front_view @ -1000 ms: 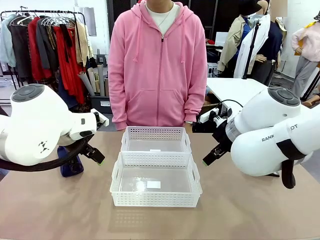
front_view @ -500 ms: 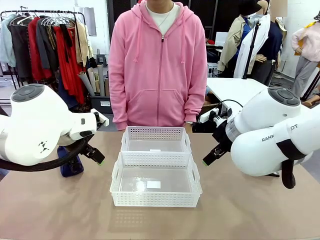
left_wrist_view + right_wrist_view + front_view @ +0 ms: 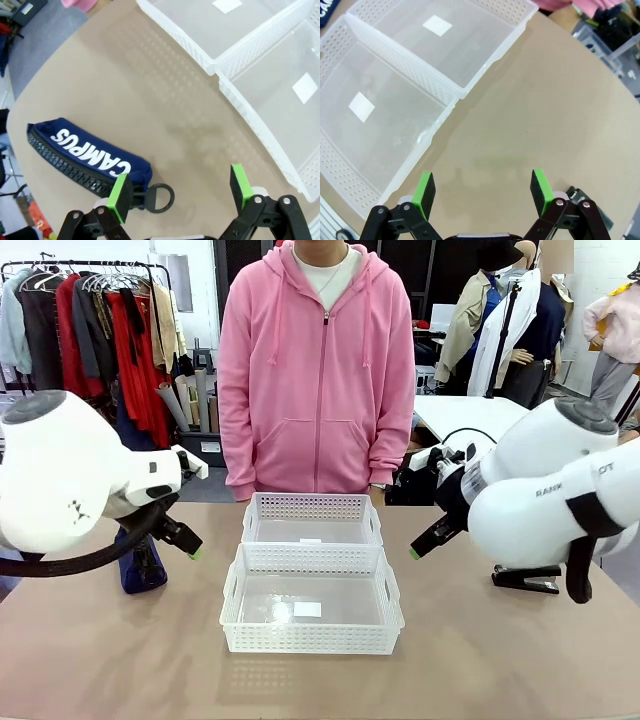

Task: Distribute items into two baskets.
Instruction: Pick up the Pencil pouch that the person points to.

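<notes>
Our left end effector point(image 3: 180, 186) hangs wide open over one end of the navy CAMPUS pouch point(image 3: 85, 155), which lies on the bench point(image 3: 165, 100) left of the larger basket point(image 3: 312, 638) and smaller basket point(image 3: 310, 507). Our right end effector point(image 3: 482, 191) is spread equally wide above bare bench. The black shape point(image 3: 525, 578) under that arm may be the stapler.

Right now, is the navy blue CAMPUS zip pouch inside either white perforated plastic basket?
No, the navy blue zip pouch lies on the tan table, outside both white perforated plastic baskets.
</notes>
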Tool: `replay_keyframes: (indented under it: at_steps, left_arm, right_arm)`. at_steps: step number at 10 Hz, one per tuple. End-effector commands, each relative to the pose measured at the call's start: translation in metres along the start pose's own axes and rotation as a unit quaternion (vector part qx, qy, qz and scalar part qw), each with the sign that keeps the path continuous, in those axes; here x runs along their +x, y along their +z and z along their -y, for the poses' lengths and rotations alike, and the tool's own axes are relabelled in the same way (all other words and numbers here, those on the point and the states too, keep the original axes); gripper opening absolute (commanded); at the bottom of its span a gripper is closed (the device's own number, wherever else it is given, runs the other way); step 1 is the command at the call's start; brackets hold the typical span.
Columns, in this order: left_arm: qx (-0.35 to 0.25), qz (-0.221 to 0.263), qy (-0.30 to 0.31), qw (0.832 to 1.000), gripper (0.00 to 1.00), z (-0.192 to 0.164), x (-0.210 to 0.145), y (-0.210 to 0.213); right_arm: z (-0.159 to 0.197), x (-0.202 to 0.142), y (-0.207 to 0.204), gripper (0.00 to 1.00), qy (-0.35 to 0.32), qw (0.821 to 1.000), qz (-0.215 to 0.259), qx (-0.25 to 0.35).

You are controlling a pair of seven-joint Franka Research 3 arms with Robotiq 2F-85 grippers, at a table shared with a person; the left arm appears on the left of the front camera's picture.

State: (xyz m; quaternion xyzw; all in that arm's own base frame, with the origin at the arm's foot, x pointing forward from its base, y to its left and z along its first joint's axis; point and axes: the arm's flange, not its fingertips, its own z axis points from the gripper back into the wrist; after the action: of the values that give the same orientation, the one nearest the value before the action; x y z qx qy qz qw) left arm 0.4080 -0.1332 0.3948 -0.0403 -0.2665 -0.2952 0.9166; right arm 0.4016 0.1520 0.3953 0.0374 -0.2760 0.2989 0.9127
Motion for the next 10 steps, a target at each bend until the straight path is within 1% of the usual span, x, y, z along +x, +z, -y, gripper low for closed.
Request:
replay_keyframes:
  at_steps: [1,3,4,5,7,8,10]
  left_arm:
    - [-0.031,-0.012,-0.023,0.999,1.00,-0.027,0.005,0.015]
    - [-0.070,-0.034,-0.050,0.996,1.00,-0.069,0.008,0.033]
    - [-0.094,-0.036,-0.052,0.994,1.00,-0.092,0.008,0.040]
    - [-0.115,-0.037,-0.053,0.991,1.00,-0.114,0.008,0.049]
    - [-0.149,-0.021,-0.006,0.989,1.00,-0.162,0.001,0.073]
    - [-0.174,-0.021,0.028,0.984,1.00,-0.187,-0.009,0.085]
    - [-0.213,-0.006,0.079,0.974,1.00,-0.207,-0.034,0.118]
  right_arm:
    - [0.027,0.006,0.014,1.00,0.011,0.999,-0.013,0.031]
    - [0.060,0.007,0.039,1.00,0.014,0.998,-0.012,0.058]
    - [0.076,0.008,0.050,1.00,0.015,0.997,-0.013,0.077]
    - [0.095,0.009,0.059,1.00,0.004,0.994,-0.009,0.109]
    - [0.138,0.001,0.077,1.00,-0.017,0.987,-0.004,0.160]
    - [0.156,-0.005,0.088,1.00,-0.034,0.986,0.010,0.165]
    - [0.185,-0.025,0.111,1.00,-0.063,0.979,0.028,0.194]
